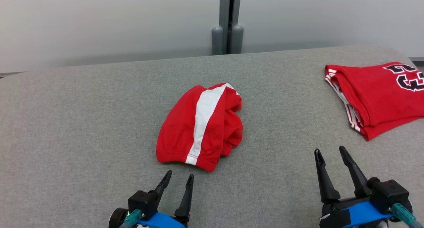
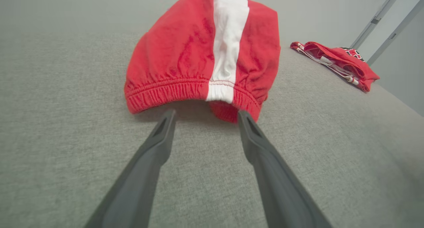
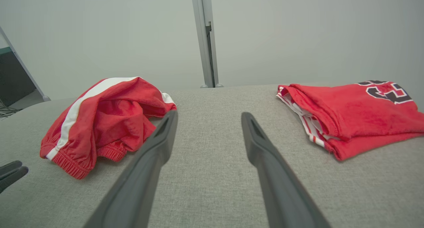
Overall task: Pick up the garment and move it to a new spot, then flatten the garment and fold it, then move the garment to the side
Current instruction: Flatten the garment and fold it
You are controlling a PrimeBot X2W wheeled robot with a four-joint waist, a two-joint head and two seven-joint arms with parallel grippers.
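1. The garment [image 1: 198,128], red with one broad white stripe [image 1: 203,122], is recorded lying crumpled near the middle of the grey fabric-covered tabletop [image 1: 82,122].
2. Its gathered elastic hem [image 2: 165,90] is turned toward the robot. The side toward the robot's right is bunched into loose folds.
3. The left claw [image 1: 180,173] is noted low over the tabletop just short of that hem, fingers spread apart and nothing between them. In the left wrist view the two fingertips are lined up on either side of the white stripe's end. No contact with the cloth is made out.
4. The right claw [image 1: 330,149] is seen to the right of the garment and well apart from it, fingers likewise spread wide and empty, pointing across bare grey fabric.
5. A folded red jersey [image 1: 374,95] with black-and-white lettering and striped trim is logged at the far right of the tabletop, well apart from the garment. The right claw is placed between the two pieces, nearer the robot.
6. A grey post [image 1: 228,22] is observed standing behind the far edge, against a pale wall [image 1: 99,22].
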